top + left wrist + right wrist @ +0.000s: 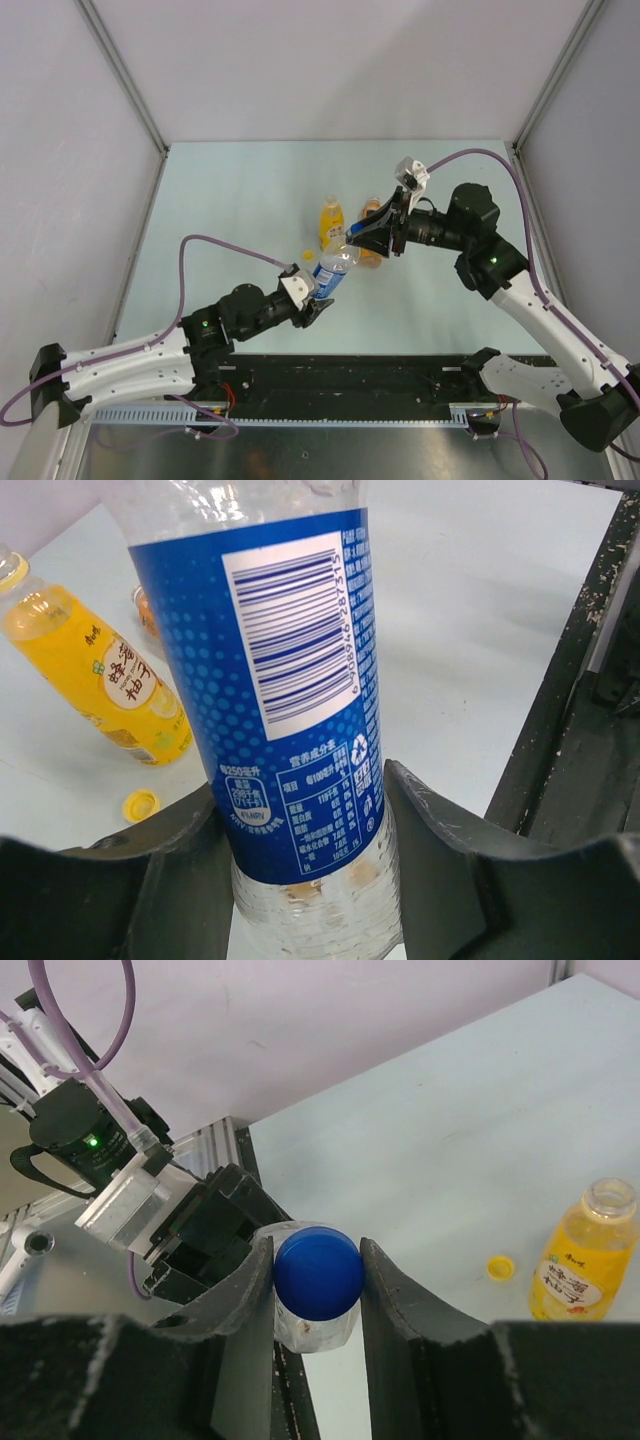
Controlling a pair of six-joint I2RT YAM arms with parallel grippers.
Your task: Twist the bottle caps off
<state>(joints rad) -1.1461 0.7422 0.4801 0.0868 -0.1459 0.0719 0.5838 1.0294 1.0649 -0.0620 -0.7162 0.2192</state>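
Grasps the clear bottle (333, 270) with the left tool (319, 297), clenched on the lower body at the bottom edge of the blue label (280, 680). Holds it tilted near the middle of the surface (230, 200), neck pointing to about 1 o'clock in the top view; cannot tell whether the base touches the surface. Clamps the blue cap (318, 1273), sitting on this neck, from both sides with the right tool (360, 240). Shows the yellow bottle (331, 220) upright and open at 12 o'clock from the clear bottle. Shows the yellow cap (308, 254) lying on the surface at about 7 o'clock from the yellow bottle, apart from it. Shows the orange bottle (371, 207) just beside at 3 o'clock, partly hidden behind the right tool.
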